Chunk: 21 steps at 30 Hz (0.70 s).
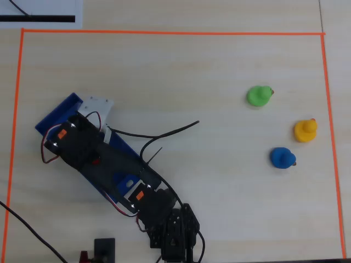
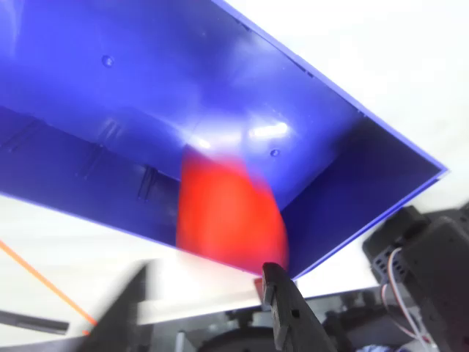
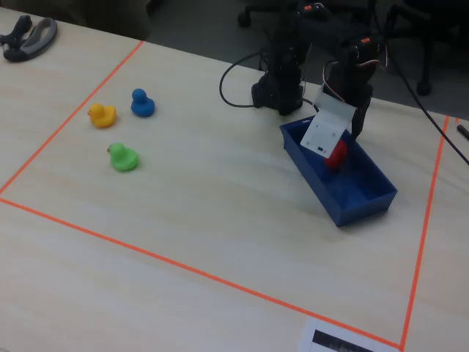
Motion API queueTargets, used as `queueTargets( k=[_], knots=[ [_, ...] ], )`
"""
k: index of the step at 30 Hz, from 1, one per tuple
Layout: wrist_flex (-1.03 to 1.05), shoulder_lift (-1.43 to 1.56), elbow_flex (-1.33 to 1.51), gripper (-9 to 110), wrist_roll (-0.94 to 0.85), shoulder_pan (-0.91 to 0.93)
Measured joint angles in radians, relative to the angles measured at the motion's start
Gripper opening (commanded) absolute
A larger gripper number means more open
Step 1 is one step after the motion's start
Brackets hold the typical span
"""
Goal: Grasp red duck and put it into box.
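Observation:
The red duck (image 2: 227, 213) shows as a blurred red blob inside the blue box (image 2: 110, 110) in the wrist view, just past my fingertips and not touching them. In the fixed view the red duck (image 3: 336, 156) is over the middle of the box (image 3: 359, 205), partly hidden under the white plate on my gripper. My gripper (image 3: 330, 149) hangs over the box with its jaws partly open and nothing between them. From overhead, my arm covers most of the box (image 1: 57, 112); only a red speck of the duck (image 1: 96, 160) shows.
A green duck (image 1: 258, 96), a yellow duck (image 1: 305, 130) and a blue duck (image 1: 282, 158) sit at the right of the overhead view, far from the box. Orange tape (image 1: 164, 33) frames the table. The arm base (image 1: 173, 230) and cables lie by the box.

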Motion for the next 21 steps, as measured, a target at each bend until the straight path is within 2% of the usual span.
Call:
queueTargets(
  k=[3, 7, 11, 14, 18, 21],
  knots=[
    [0.0, 0.034, -0.014, 32, -0.031, 0.028],
    [-0.002, 0.112, -0.112, 17, -0.087, 0.133],
    [-0.061, 0.229, -0.193, 0, -0.193, 0.324],
    [-0.284, 0.347, -0.124, 0, -0.311, 0.5],
    [-0.721, 0.558, 0.124, 0, -0.494, 0.735],
    [-0.989, 0.718, 0.322, 0, -0.598, 0.822]
  ],
)
